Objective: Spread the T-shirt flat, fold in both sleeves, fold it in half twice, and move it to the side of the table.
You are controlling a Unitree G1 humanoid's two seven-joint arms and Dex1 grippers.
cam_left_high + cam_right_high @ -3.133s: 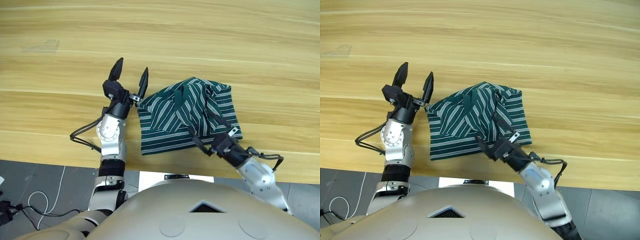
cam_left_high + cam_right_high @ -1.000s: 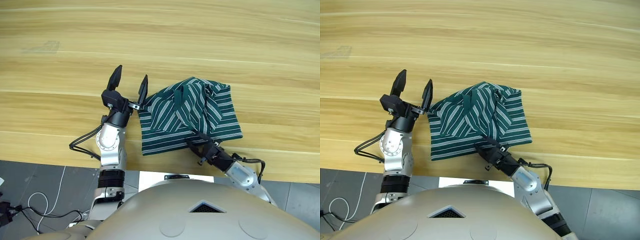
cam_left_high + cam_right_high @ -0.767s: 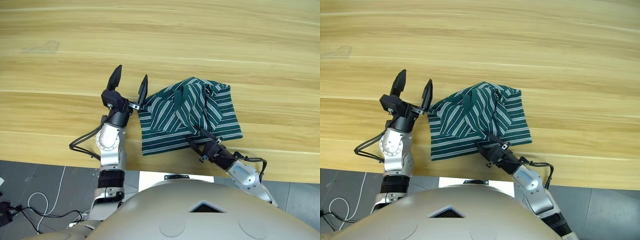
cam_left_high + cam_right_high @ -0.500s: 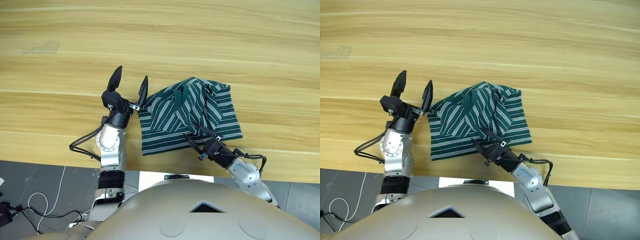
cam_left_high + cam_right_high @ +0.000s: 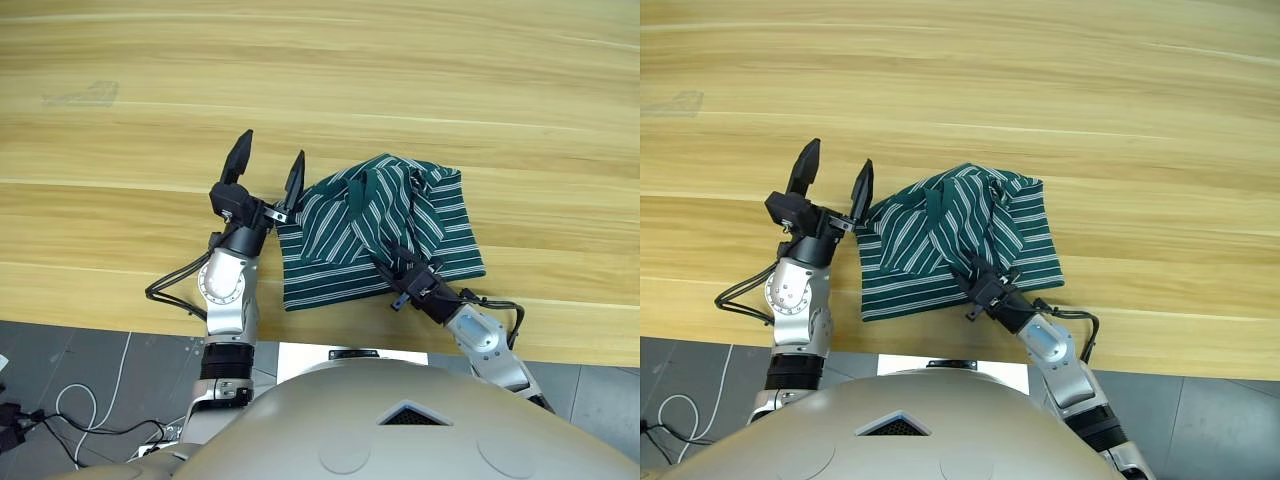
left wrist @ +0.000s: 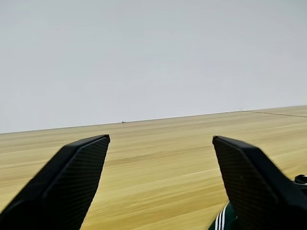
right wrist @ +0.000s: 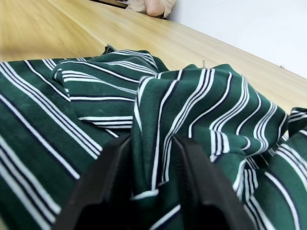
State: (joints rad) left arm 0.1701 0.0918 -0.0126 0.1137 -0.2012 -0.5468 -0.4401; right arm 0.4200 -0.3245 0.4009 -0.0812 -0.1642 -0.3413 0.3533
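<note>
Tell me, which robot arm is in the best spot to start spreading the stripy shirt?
The right. The right gripper pinches a fold of the T-shirt; the left gripper is open beside the shirt's edge, holding nothing.

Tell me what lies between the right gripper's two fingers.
A raised fold of the green striped T-shirt lies between the right gripper's fingers, filling the gap. The right wrist view shows this.

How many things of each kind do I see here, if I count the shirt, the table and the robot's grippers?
T-shirt: 1
Table: 1
Grippers: 2, the left gripper and the right gripper
Total: 4
</note>
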